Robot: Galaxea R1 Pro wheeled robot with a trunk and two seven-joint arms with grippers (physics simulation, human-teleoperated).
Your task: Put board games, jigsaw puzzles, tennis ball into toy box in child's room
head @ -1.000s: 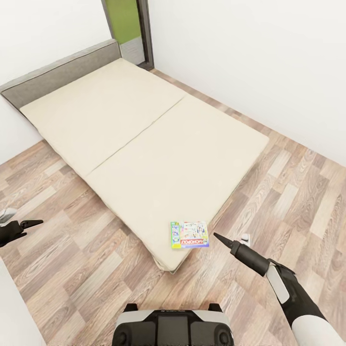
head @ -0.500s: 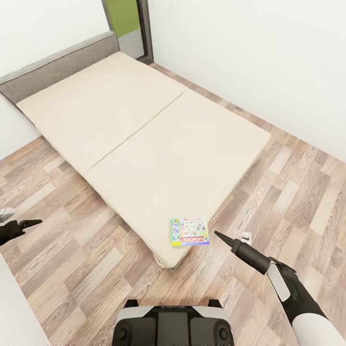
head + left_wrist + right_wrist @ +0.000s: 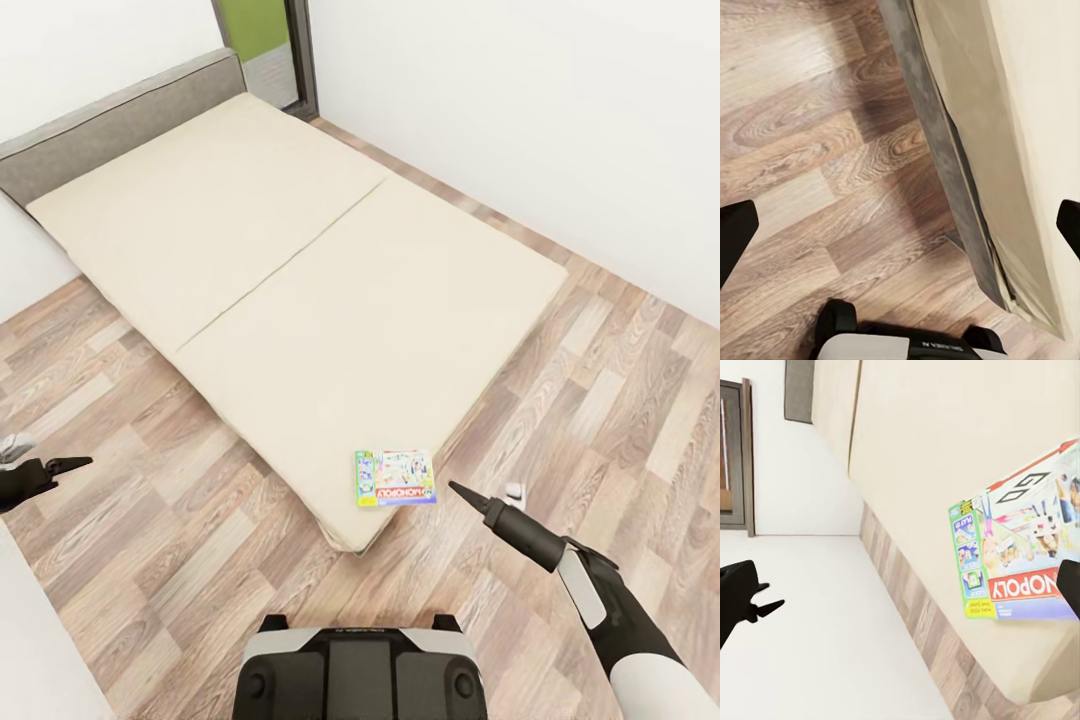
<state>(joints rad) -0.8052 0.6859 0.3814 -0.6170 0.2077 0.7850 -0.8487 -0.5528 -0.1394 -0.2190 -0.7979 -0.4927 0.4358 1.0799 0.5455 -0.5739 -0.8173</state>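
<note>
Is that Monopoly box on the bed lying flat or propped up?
Flat. The Monopoly box lies face up on the mattress of the bed, near its closest corner, its printed lid fully showing and nothing holding it.

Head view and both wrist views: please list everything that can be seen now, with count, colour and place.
Bed: one, beige mattress with grey headboard, running from the far left towards the robot.
Monopoly board game: one, white box with red logo and a green strip, flat on the bed's near corner.
Floor: wood-look planks, around the bed.
Small white part: one, on the robot's right gripper; too small to identify.
Doorway: one, dark frame, far wall behind the headboard.
Left gripper: black, open, empty, over the floor.
Right gripper: black, open, empty, right of the board game.
Robot base: black and grey, bottom centre.
</note>
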